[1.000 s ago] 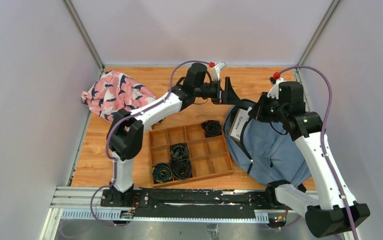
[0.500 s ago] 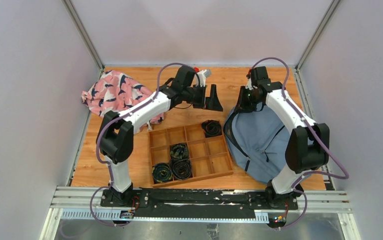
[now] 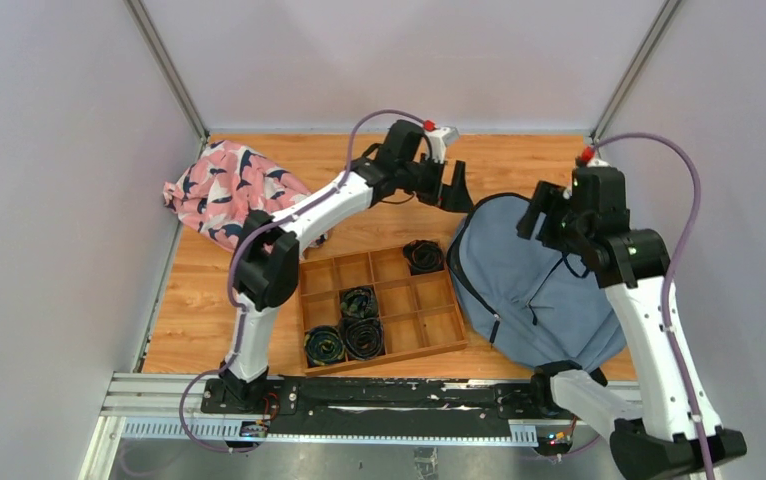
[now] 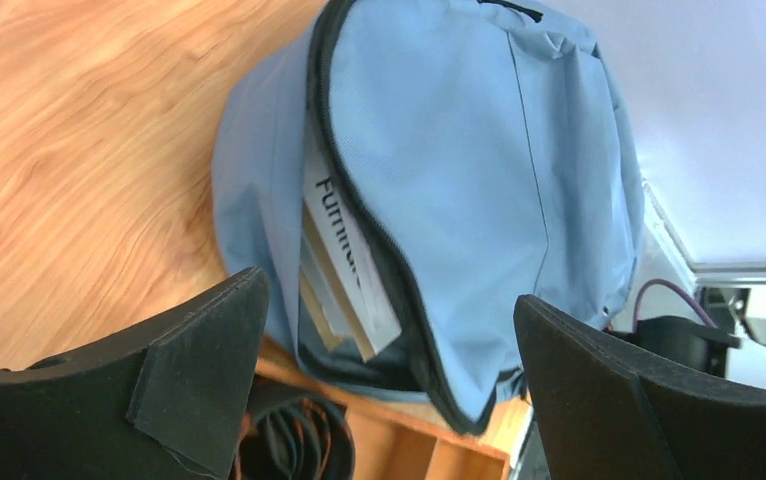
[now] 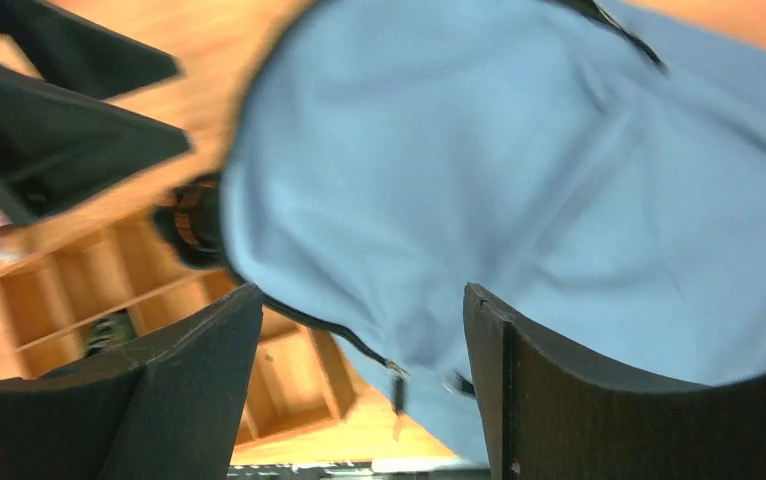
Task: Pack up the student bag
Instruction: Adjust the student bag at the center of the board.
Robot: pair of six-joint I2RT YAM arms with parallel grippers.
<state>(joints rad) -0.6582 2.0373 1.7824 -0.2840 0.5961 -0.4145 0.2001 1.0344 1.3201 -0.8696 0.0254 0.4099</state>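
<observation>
Over the student bag [image 3: 534, 285], hovering with left hand [image 3: 456, 188] and right hand [image 3: 544, 218] spread wide, empty. Unzipped (book [image 4: 344, 250] showing inside).

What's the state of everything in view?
bag, unzipped, lying on table
book, tucked inside bag
left gripper, open, empty
right gripper, open, empty
tray, four cells filled, rest empty
coils, rolled, in tray
cloth, crumpled
</observation>
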